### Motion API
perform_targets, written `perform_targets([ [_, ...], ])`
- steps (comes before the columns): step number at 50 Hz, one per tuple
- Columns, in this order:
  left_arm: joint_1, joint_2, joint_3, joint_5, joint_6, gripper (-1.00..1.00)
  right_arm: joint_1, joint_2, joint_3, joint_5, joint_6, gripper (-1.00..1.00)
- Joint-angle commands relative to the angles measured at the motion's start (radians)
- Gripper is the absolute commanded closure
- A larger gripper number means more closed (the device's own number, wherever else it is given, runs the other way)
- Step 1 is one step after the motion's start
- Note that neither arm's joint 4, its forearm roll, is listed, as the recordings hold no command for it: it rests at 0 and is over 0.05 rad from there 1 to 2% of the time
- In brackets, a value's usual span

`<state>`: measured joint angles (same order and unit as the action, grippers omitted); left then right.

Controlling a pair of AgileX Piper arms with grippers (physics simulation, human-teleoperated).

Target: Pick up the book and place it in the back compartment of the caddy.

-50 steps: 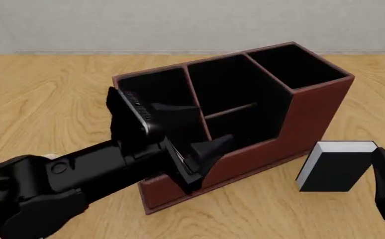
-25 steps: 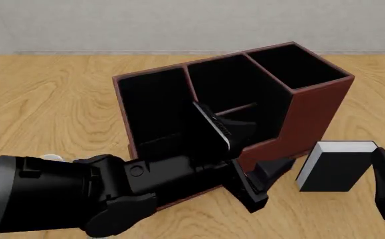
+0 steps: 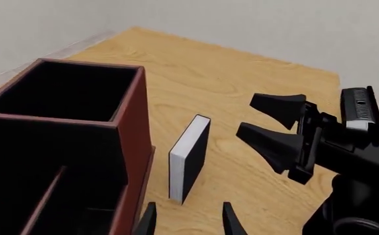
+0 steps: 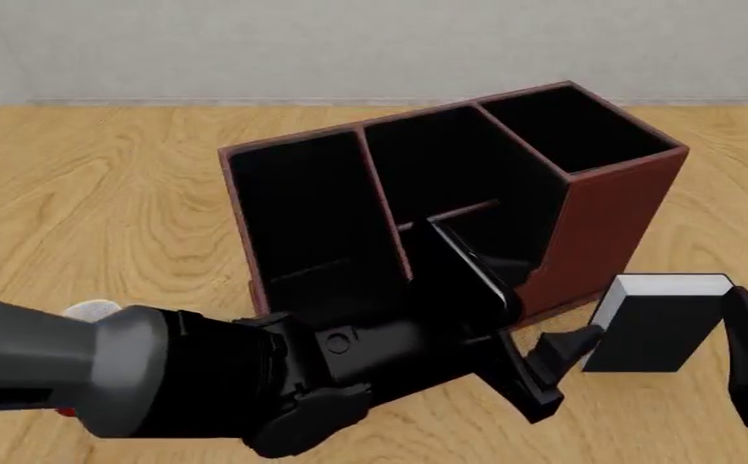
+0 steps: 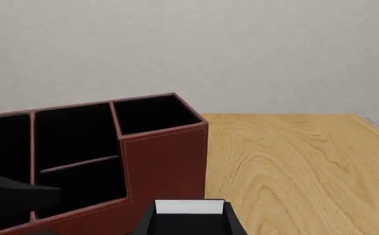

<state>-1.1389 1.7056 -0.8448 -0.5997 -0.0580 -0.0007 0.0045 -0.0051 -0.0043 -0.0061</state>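
Observation:
The black book (image 4: 651, 329) stands upright on the table, white page edges up, just right of the reddish-brown caddy (image 4: 619, 208). The left wrist view shows the book (image 3: 189, 159) beside the caddy (image 3: 134, 122). My left gripper (image 4: 567, 372) is open just left of the book, and nothing lies between its fingertips (image 3: 147, 223). My right gripper (image 3: 247, 115) is open on the book's far side, a short gap from it. The book's top (image 5: 189, 206) shows between the right fingers in the right wrist view. The front compartment (image 5: 78, 183) lies between the low cross-divider and the lowered wall, partly hidden behind my left arm (image 4: 509, 232).
My left arm (image 4: 284, 377) lies across the caddy's front wall. A white-and-red object (image 4: 84, 311) peeks out behind it at the left. The caddy's tall end cell (image 4: 574, 126) and long cell (image 4: 303, 208) hold nothing. Bare wooden table (image 4: 91, 193) lies left of the caddy.
My left arm has swung right across the caddy's front, bringing its open gripper close to the book. The right gripper and the book have not moved.

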Motion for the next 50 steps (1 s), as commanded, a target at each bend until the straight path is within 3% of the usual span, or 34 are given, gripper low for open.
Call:
perform_targets([
  [1,-0.008,0.069,-0.040,-0.005,-0.014,-1.00,0.000,0.000,-0.002,0.003,0.000,-1.00],
  [20,0.013,0.150,-0.087,-0.007,-0.003,-1.00,0.000,-0.001,0.000,0.001,0.000,-1.00],
  [23,0.030,0.144,-0.082,-0.018,-0.045,-1.00,0.000,-0.002,-0.002,0.003,-0.001,-1.00],
  [48,0.059,0.238,-0.221,0.041,-0.013,-1.00,0.000,-0.001,-0.001,0.003,0.001,-1.00],
  [50,0.042,0.250,-0.243,0.046,-0.036,-1.00,0.000,-0.002,0.000,0.002,0.000,-1.00],
])
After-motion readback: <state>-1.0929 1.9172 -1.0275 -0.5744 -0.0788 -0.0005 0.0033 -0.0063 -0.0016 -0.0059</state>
